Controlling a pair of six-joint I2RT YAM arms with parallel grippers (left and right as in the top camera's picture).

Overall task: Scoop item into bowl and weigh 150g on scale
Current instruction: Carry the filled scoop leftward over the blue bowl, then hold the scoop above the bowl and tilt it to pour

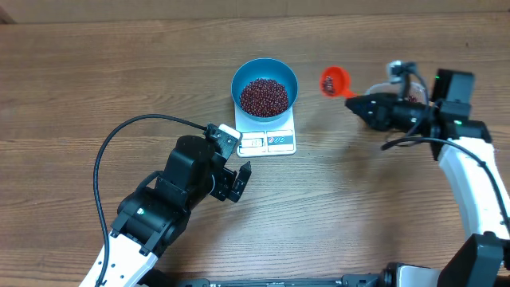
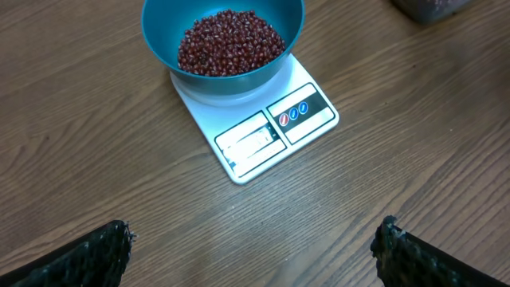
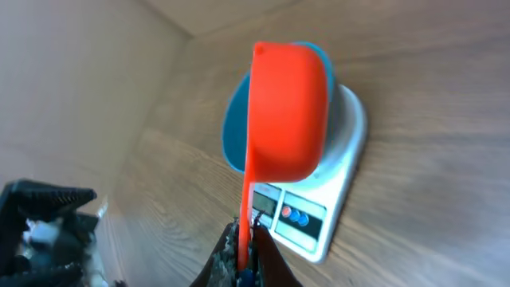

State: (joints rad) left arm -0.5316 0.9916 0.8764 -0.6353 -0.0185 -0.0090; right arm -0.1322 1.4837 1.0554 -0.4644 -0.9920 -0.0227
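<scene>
Left tool (image 2: 255,247) spread wide, empty. Ahead of it the scale (image 2: 263,127), display end nearest, carries the bowl (image 2: 159,32) of beans (image 2: 229,41). Right tool (image 1: 356,102) is clamped on the scoop (image 1: 335,81) handle. The scoop's long axis runs straight out, cup foremost, contents unclear.

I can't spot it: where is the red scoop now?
In the overhead view, the red scoop is on the right side, just right of the blue bowl on the white scale, its handle pinched in the right tool.
</scene>
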